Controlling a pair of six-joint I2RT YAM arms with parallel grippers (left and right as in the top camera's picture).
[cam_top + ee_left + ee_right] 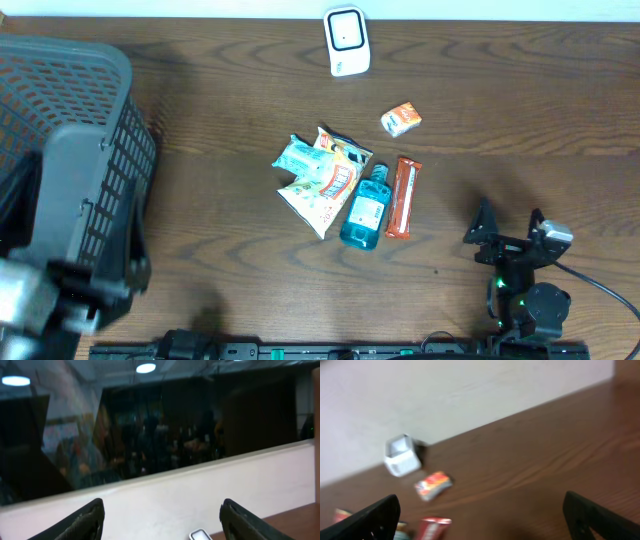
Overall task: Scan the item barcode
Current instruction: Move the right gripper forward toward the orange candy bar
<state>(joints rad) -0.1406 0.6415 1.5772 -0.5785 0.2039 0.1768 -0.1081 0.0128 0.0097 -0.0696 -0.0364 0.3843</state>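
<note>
The left claw [162,512] has its two dark fingers [85,522] spread wide with nothing between them. It is aimed about level rather than downward. From overhead the left arm [62,225] shows only as a blurred grey bulk, raised close under the camera. The right claw [510,232] sits low, pointing forward and slightly down, its fingers parted more widely with an empty gap between. Behind that claw the right arm [535,305] folds back in black joints toward its base.

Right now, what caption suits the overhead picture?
Snack bags, blue bottle and orange bar lie clustered, white scanner beyond them, right gripper open nearby.
</note>
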